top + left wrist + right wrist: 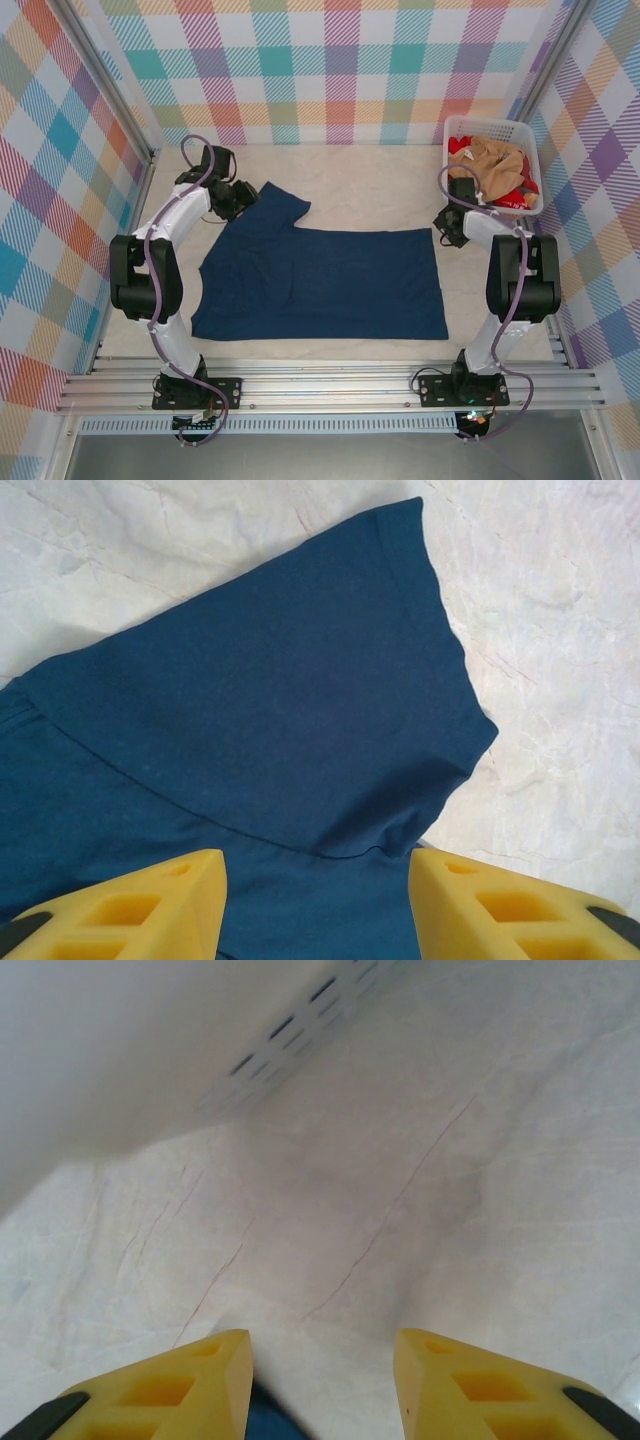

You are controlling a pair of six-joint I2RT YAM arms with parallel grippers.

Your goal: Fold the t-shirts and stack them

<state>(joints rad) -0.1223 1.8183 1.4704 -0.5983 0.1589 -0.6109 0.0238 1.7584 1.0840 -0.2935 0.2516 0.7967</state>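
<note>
Hovering left gripper [317,872], jaws apart, above navy t-shirt [260,710]; right gripper [322,1350], likewise parted, over wrinkled cream tablecloth [420,1180], plaid walls [340,70] around.

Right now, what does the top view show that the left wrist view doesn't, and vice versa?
Top view's extra: the whole navy shirt spread flat, the right arm beside its far right corner, and a white basket of tan and red clothes at far right. Left wrist's extra: a close look at the sleeve and its hem stitching, with the left pincer open over the cloth, fingers apart. Shared: that sleeve and the pale table cover.
</note>
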